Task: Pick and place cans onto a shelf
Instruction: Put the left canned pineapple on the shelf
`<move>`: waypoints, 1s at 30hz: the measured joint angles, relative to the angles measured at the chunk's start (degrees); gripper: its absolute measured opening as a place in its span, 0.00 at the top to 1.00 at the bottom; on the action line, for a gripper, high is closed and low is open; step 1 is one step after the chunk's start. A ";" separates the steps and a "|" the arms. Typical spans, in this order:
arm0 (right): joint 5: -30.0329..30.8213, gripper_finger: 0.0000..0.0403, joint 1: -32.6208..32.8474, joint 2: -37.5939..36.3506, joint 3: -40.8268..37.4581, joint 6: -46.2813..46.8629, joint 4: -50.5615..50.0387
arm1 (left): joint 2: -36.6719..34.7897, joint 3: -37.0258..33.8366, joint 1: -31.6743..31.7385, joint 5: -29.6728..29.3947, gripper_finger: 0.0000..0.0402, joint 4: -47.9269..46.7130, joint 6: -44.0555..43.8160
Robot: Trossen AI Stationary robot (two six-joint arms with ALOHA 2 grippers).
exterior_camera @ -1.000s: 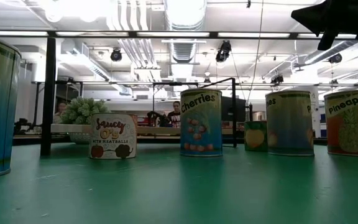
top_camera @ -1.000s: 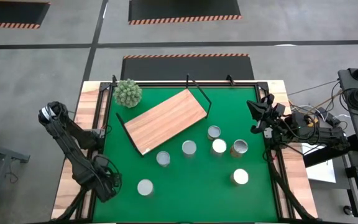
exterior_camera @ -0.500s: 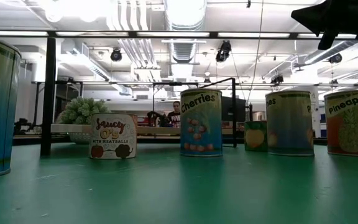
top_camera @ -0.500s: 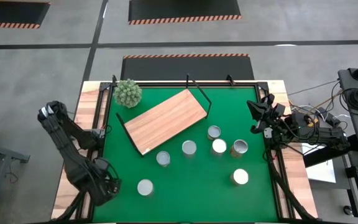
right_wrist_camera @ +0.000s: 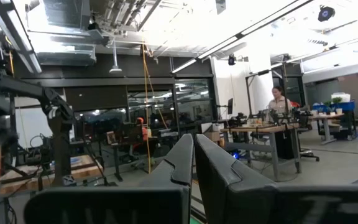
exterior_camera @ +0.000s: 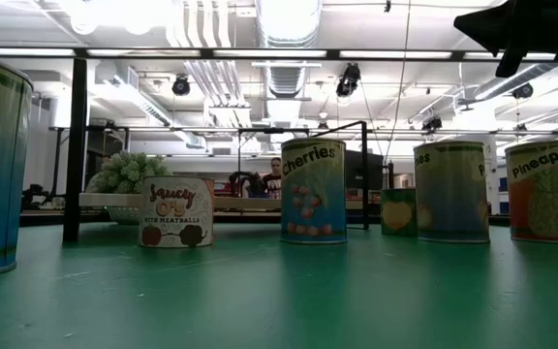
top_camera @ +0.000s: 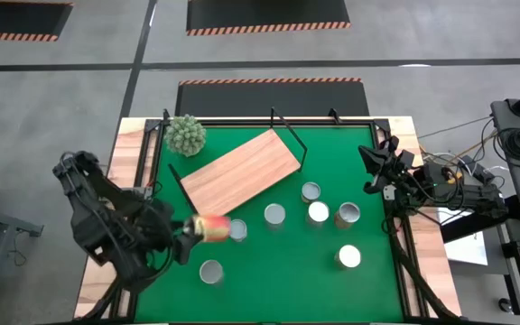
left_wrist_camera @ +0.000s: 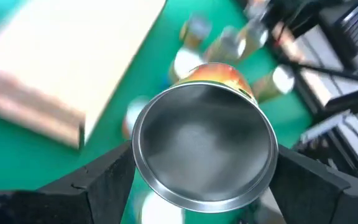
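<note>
Can (top_camera: 213, 228): lay sideways between the left gripper (top_camera: 190, 231) fingers, held wide around it
Shelf (top_camera: 239, 174): just ahead (angled board)
Right gripper (top_camera: 375, 165): fingers pressed together, holding nothing, far off

Seven cans stand upright on the green table (exterior_camera: 279, 301): Saucy O's can (exterior_camera: 175, 212), Cherries can (exterior_camera: 313, 191), Pineapple can (exterior_camera: 548, 191); the dark shape (exterior_camera: 526, 29) at top right is possibly an arm.
</note>
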 joint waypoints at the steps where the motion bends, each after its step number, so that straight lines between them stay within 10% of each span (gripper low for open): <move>1: 0.00 0.98 0.01 0.00 0.00 -0.02 0.00 | 0.86 2.44 1.49 -1.44 0.25 -0.61 3.38; 16: 0.00 0.98 0.01 0.00 0.00 -0.04 -0.02 | 8.95 25.23 29.77 2.97 0.25 -3.17 44.40; 30: 0.02 0.98 0.01 0.00 0.00 -1.05 -0.39 | 11.94 6.12 47.14 24.96 0.25 -3.17 51.46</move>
